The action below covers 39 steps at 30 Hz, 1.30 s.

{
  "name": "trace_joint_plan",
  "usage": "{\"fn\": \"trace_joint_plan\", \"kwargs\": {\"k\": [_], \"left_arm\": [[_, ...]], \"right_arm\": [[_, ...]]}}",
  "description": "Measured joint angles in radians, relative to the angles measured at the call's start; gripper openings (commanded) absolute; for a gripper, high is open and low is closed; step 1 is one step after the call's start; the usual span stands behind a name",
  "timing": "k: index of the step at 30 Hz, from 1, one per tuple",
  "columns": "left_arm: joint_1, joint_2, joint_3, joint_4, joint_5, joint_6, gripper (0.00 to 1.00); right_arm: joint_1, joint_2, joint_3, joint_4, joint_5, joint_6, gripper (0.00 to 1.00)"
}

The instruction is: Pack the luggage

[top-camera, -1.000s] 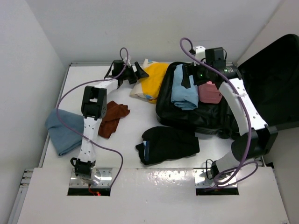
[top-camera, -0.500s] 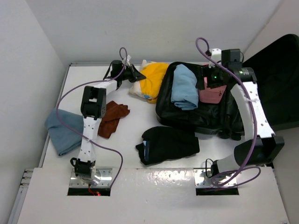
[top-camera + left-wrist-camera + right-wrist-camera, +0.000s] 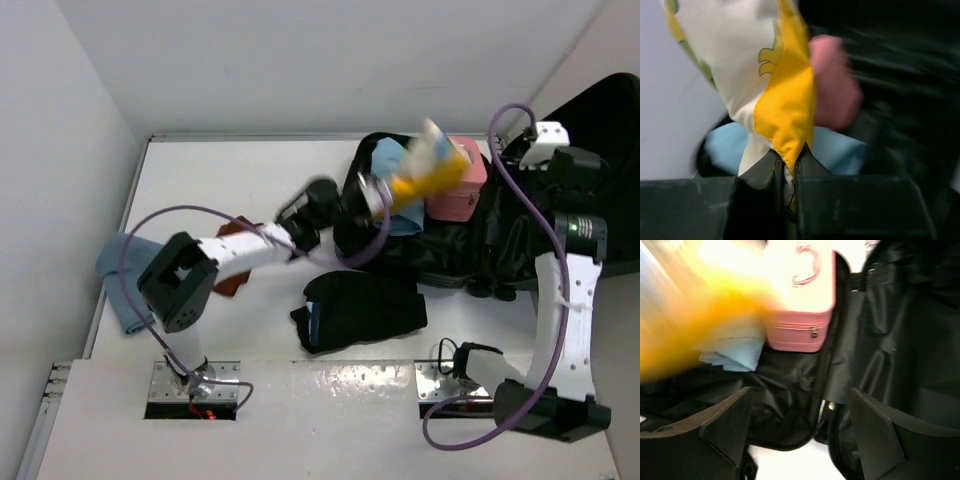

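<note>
Jaws of the left gripper (image 3: 787, 162) pinch a yellow-and-white cloth (image 3: 785, 100) above the open luggage (image 3: 440, 250) at the table's (image 3: 200, 170) right side. The right gripper (image 3: 800, 395) stands spread, empty. Placing step; next, I judge, lower and release inside.

This is a robotics lab test cell. A white table (image 3: 200, 180) is boxed in by plain white walls (image 3: 320, 60). A left arm (image 3: 235, 250) and a right arm (image 3: 565, 300) are bolted to metal plates (image 3: 228, 375) at its near edge, and purple cables (image 3: 180, 208) loop around them.
</note>
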<state>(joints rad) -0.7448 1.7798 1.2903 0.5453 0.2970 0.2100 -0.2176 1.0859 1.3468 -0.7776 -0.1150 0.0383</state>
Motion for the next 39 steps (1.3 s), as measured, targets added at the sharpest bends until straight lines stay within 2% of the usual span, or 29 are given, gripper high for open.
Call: {"fn": "trace_joint_plan", "kwargs": {"k": [2,5,7,9,10,12,13,14,15,19,25,28,32,35,39], "left_arm": [[-0.114,0.007,-0.13,0.099,0.0,0.158,0.0],[-0.23,0.104,-0.226,0.113,-0.028,0.356,0.0],[-0.265,0.171,-0.209,0.151,-0.076,0.465,0.0],[-0.273,0.206,-0.135,0.102,-0.126,0.511,0.0],[-0.278,0.234,-0.082,0.058,-0.153,0.52,0.13],[-0.277,0.286,0.013,-0.001,-0.192,0.522,0.29],[-0.269,0.301,0.043,-0.026,-0.195,0.515,0.55],[-0.264,0.302,0.054,-0.045,-0.189,0.508,0.7],[-0.257,0.296,0.062,-0.052,-0.183,0.491,0.76],[-0.198,0.259,0.073,-0.111,-0.079,0.399,0.84],[-0.137,0.082,0.016,-0.207,0.126,0.28,0.98],[-0.124,-0.056,0.01,-0.227,0.172,0.195,0.99],[-0.077,-0.2,0.082,-0.31,0.126,0.031,0.99],[0.081,-0.254,0.192,-0.446,0.032,-0.126,0.94],[0.407,-0.309,0.203,-0.699,-0.101,-0.294,0.94]], "right_arm": [[-0.034,-0.047,-0.027,0.01,0.002,0.0,0.76],[-0.082,-0.098,-0.051,0.004,-0.004,-0.001,0.76],[-0.111,-0.12,-0.059,-0.006,-0.02,-0.005,0.78],[-0.133,-0.133,-0.062,-0.026,-0.037,-0.012,0.78],[-0.142,-0.138,-0.062,-0.041,-0.052,-0.019,0.78],[-0.151,-0.143,-0.062,-0.074,-0.089,-0.04,0.74],[-0.154,-0.143,-0.062,-0.094,-0.115,-0.052,0.73],[-0.154,-0.142,-0.061,-0.117,-0.149,-0.066,0.71],[-0.154,-0.136,-0.059,-0.141,-0.177,-0.078,0.7],[-0.154,-0.087,-0.036,-0.227,-0.295,-0.126,0.65],[-0.146,-0.02,-0.104,-0.217,-0.388,-0.16,0.44],[-0.089,0.021,-0.173,-0.161,-0.391,-0.164,0.37],[0.048,0.092,-0.307,-0.056,-0.351,-0.18,0.37],[0.149,0.155,-0.442,0.027,-0.258,-0.202,0.37],[0.205,0.292,-0.473,0.093,-0.149,-0.211,0.4]]}}
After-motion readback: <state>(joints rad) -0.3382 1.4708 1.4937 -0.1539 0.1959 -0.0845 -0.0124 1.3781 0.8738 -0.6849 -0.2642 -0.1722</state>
